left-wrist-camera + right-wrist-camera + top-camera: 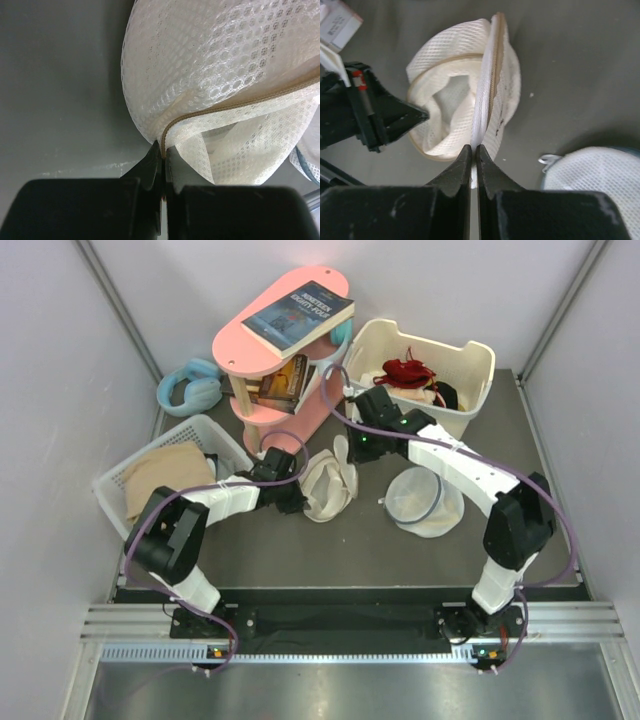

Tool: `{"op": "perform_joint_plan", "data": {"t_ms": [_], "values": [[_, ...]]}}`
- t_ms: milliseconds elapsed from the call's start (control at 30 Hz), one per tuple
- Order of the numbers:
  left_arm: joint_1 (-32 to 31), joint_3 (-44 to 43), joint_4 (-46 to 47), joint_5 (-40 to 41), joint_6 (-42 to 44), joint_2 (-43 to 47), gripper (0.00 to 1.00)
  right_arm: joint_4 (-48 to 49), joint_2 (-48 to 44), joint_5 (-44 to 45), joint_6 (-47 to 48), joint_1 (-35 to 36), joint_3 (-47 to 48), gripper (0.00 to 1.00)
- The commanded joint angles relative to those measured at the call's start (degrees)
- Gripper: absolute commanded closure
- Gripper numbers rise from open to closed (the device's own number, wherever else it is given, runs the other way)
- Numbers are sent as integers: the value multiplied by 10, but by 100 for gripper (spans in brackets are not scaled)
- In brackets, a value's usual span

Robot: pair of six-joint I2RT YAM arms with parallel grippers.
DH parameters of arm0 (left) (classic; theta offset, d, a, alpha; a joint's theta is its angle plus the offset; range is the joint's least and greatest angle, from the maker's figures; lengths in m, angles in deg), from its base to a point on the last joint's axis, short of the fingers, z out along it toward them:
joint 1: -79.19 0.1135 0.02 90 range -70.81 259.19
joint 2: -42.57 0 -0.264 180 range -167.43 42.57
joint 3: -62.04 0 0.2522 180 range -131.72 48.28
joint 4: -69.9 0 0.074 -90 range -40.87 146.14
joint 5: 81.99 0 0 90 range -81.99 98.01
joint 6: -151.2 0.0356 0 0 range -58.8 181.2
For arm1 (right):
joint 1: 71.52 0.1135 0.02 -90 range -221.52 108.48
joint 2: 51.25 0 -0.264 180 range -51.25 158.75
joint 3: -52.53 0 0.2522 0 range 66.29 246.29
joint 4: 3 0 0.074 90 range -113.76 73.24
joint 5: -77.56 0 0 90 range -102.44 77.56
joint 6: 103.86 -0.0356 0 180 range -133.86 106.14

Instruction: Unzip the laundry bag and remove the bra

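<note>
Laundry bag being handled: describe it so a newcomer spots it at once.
Start at the pink shelf at the back of the table; just in front of it sits the laundry bag, pinched between the left end effector and right end effector. Unlike the round white mesh bag to its right, it is gripped, gaping open, with beige trim.

Tally: two mesh bags, namely laundry bag (pixel 328 485) and white bag (pixel 425 502). Two baskets (pixel 205 425) (pixel 465 418). Several books (pixel 298 315) (pixel 285 380). One pink shelf (pixel 228 345). One pair of headphones (pixel 188 388). One bra (pixel 405 370).
</note>
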Motion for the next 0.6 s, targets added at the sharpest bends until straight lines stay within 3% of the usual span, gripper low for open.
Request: {"op": "perform_joint_plan", "data": {"t_ms": [0,333,500,533,567], "values": [[2,4,38,-6,11,0,100,29,18,-38,-25,28,36,99],[2,16,47,-9,11,7,100,137,46,-130,-84,47,-23,99],[2,14,29,5,9,24,100,141,79,-156,-88,58,-13,97],[2,12,22,10,8,29,98,142,89,-157,-88,61,-14,97],[2,12,9,12,8,36,89,142,92,-159,-87,61,-13,96]]}}
